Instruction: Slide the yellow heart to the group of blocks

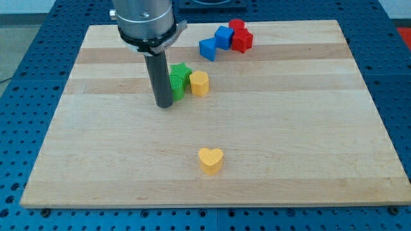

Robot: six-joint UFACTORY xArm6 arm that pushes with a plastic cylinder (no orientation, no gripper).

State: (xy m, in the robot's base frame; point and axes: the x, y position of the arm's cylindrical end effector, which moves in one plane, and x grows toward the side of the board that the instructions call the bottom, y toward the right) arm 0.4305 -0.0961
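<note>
1. The desk [96,160] is lying as a pale board of glued wooden strips, its grain running left to right, smooth and matte, on a blue perforated base [26,64].
2. The arm is reaching down from the far left, a grey metal collar narrowing into a straight dark rod; my tip [166,105] is resting on the desk just left of the green blocks.
3. No fingers are fitted on this rig, so nothing is opening, closing or gripping; the rod is only pushing.
4. The far group is sitting right of the arm: two blue blocks [216,43] and two red blocks [241,36], chunky and glossy, packed close together.
5. Two green blocks [179,78], a star and a rounded one in front of it, are standing beside the yellow hexagonal block [200,83]; whether they touch I cannot tell.
6. The yellow heart [210,160] is lying alone near the front edge, lobes facing far, point facing near, well apart from everything.
7. The heart is lying nearer and to the right of my tip, so I judge the tip is needing to come round to the heart's near side before pushing it far.
</note>
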